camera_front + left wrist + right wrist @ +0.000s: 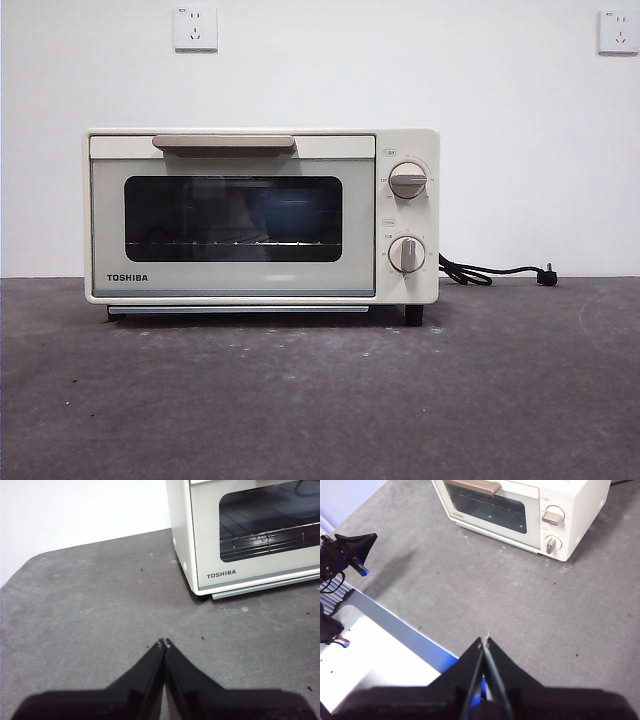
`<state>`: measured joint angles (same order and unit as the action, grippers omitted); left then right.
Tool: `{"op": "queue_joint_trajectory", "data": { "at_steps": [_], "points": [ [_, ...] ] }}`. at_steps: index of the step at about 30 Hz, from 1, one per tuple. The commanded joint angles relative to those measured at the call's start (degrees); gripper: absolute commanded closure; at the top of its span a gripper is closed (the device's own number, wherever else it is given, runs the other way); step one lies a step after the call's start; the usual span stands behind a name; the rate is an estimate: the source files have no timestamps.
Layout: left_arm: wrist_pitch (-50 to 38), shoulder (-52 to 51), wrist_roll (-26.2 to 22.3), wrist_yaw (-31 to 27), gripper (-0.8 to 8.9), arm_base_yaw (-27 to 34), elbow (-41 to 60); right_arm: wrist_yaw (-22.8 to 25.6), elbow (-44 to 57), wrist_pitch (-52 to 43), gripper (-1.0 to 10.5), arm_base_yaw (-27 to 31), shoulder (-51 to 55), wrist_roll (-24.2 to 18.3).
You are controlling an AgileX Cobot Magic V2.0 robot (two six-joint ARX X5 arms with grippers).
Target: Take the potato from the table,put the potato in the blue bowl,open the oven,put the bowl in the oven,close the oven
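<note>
Oven (262, 215) sits on the bench (320, 400), door shut, something bluish behind the glass. Left tool (164, 642) and right tool (484, 640) both pinched closed, empty, off the oven.

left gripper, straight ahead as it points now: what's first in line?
Probably bare dark grey table. The left gripper, fingers shut, points past the left side of the cream-white Toshiba toaster oven; depth is unclear, so a near miss is uncertain.
</note>
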<state>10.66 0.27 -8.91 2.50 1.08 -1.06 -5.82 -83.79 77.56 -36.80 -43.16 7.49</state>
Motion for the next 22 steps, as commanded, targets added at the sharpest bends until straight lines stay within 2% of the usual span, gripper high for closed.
{"op": "queue_joint_trajectory", "data": {
  "at_steps": [1,18,20,22],
  "points": [
    [0.04,-0.04,0.52,0.35,8.18,0.13,0.63,0.15,-0.04,0.83,9.5,-0.13,0.09,-0.09],
    [0.04,-0.04,0.52,0.48,8.17,0.13,0.63,0.15,-0.04,0.83,9.5,-0.13,0.09,-0.11],
    [0.04,-0.04,0.55,0.48,8.17,0.13,0.63,0.59,-0.02,0.76,9.5,0.59,0.11,-2.71],
    [0.04,-0.04,0.55,0.48,8.17,0.13,0.63,1.62,0.07,0.11,9.5,3.10,0.98,-2.91]
  ]
}}
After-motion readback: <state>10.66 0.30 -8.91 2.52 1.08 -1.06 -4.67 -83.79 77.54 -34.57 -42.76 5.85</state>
